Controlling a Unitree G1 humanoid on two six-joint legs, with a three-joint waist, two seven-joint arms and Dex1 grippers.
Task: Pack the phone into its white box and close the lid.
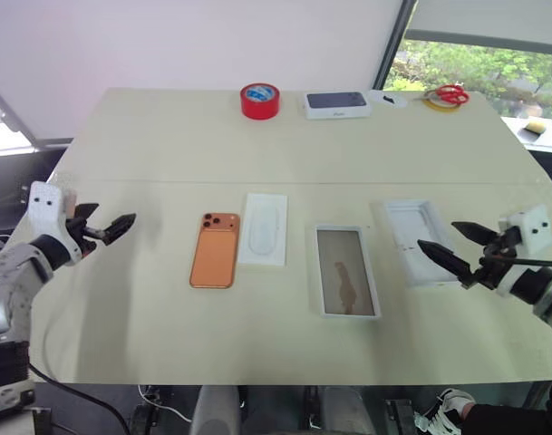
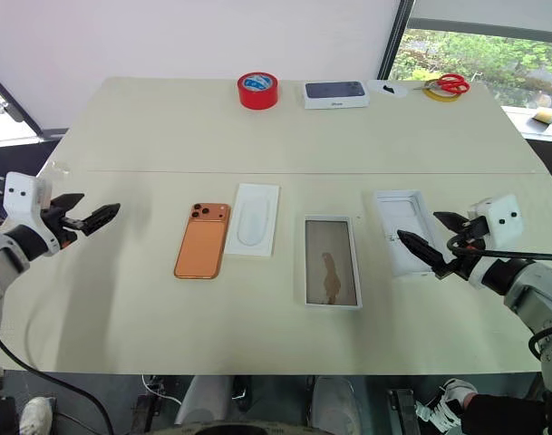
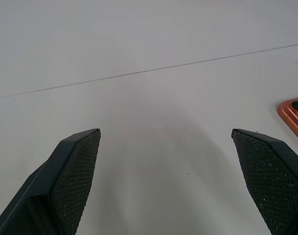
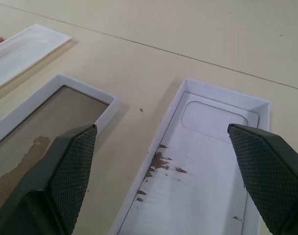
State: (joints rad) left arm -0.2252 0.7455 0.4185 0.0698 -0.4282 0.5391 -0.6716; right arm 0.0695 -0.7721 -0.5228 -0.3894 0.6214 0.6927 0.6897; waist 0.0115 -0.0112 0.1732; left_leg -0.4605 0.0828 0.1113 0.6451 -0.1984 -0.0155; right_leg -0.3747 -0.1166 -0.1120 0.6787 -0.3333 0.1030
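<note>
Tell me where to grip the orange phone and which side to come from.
Grip the phone across its two long edges, near the middle, coming straight down from above. It lies flat, back up, on the table, so only the thin sides offer purchase. The white card lies close along one long edge, leaving that finger little room. The left gripper, open, is the nearer one.

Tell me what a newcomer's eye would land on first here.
The orange phone stands out, lying camera side up left of centre on the pale table, with a white card beside it. Right of them lie the open white box and the lid, inner face up. A red tape roll sits at the far edge.
</note>
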